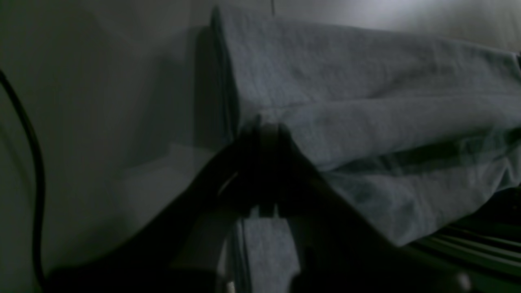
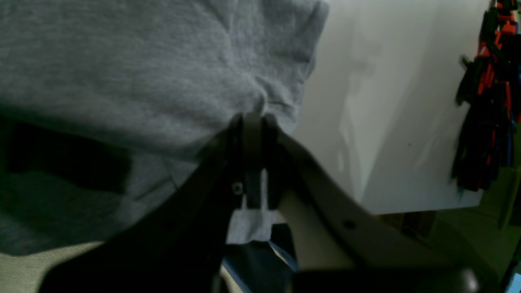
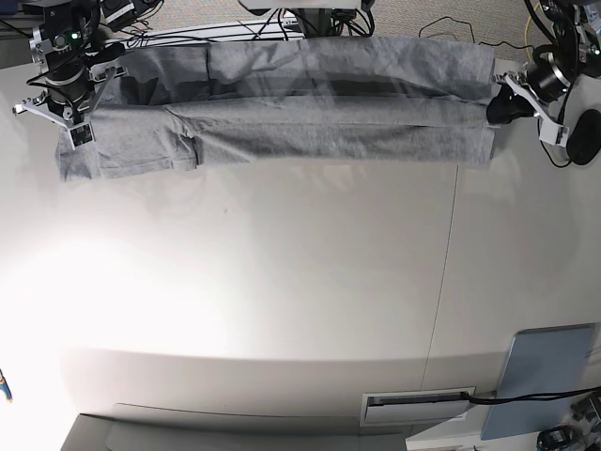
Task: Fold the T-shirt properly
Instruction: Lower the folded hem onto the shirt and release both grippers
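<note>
On my left wrist camera the left gripper (image 1: 268, 130) has its jaws pressed together on an edge of the T-shirt (image 1: 366, 93); grey cloth is pinched at the tips and a strip of it shows between the fingers lower down. This picture is very dark, so I cannot make out the finger surfaces well.

On the right wrist camera the right gripper (image 2: 253, 118) is also clamped on the T-shirt (image 2: 142, 73), with the fabric puckered just above the tips and a small piece of cloth visible behind the jaws. A dark fold at the left of that view I cannot read clearly.

In the base view the T-shirt (image 3: 300, 122) lies as a long folded band along the far edge of the bench (image 3: 300, 282), from near the far left corner to near the far right corner. The right gripper (image 3: 77, 120) holds its left end, the left gripper (image 3: 498, 105) its right end. The upper part of the band looks blurred and half transparent, so its exact edge is hard to tell. No lettering is visible to me.
</note>
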`<act>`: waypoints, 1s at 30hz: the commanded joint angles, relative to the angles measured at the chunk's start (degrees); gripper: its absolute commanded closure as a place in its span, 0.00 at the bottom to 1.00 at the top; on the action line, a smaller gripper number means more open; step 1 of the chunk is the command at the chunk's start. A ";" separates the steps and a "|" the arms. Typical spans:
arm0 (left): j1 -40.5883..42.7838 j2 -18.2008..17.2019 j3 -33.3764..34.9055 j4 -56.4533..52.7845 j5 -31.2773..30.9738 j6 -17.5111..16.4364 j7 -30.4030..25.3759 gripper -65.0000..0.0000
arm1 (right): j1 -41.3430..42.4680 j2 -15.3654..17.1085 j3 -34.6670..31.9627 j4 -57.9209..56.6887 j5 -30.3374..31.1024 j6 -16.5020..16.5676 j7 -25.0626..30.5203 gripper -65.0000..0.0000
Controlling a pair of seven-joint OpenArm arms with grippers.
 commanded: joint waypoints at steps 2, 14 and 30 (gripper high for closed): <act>0.37 -1.11 -0.50 0.96 -0.98 0.00 -0.96 1.00 | -0.17 0.94 0.63 1.01 -1.33 -0.74 0.17 1.00; 0.35 -1.11 -0.50 0.96 1.62 0.02 -1.86 1.00 | -0.17 0.94 0.63 1.01 -1.33 -0.72 -0.63 1.00; 0.37 -1.09 -0.50 0.94 1.64 0.00 -3.26 1.00 | -0.17 0.94 0.63 1.01 -1.36 -0.72 -1.01 1.00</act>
